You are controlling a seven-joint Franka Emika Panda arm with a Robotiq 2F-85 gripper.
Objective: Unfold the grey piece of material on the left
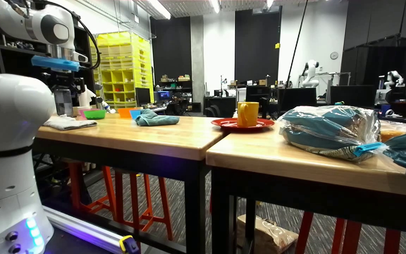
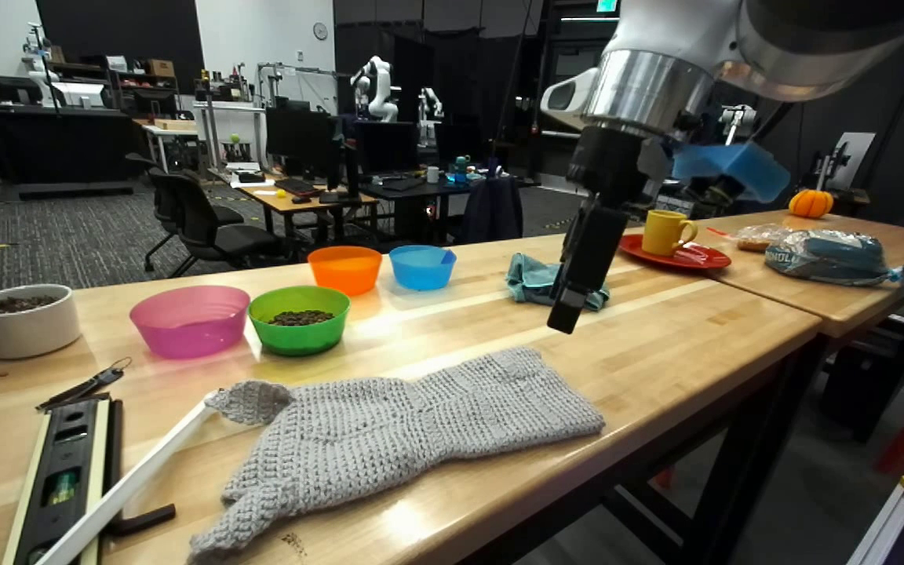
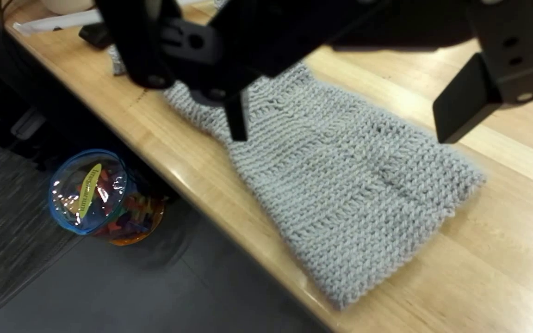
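The grey knitted piece of material lies on the wooden table near its front edge; it shows in both exterior views (image 1: 71, 124) (image 2: 413, 424) and in the wrist view (image 3: 340, 185). It is stretched out long, with a broad straight end and two narrow corners at the opposite end. My gripper (image 3: 347, 122) is open, its two fingers wide apart with nothing between them. In an exterior view the gripper (image 2: 567, 310) hangs above the table, apart from the cloth, near its broad end. My gripper's body hides part of the cloth in the wrist view.
A pink bowl (image 2: 191, 322), green bowl (image 2: 300, 322), orange bowl (image 2: 344, 269) and blue bowl (image 2: 422, 267) stand behind the cloth. A white strip (image 2: 130, 479) and a level (image 2: 63, 479) lie at its narrow end. A teal cloth (image 2: 534, 278) and red plate (image 2: 707, 256) with a mug are farther along.
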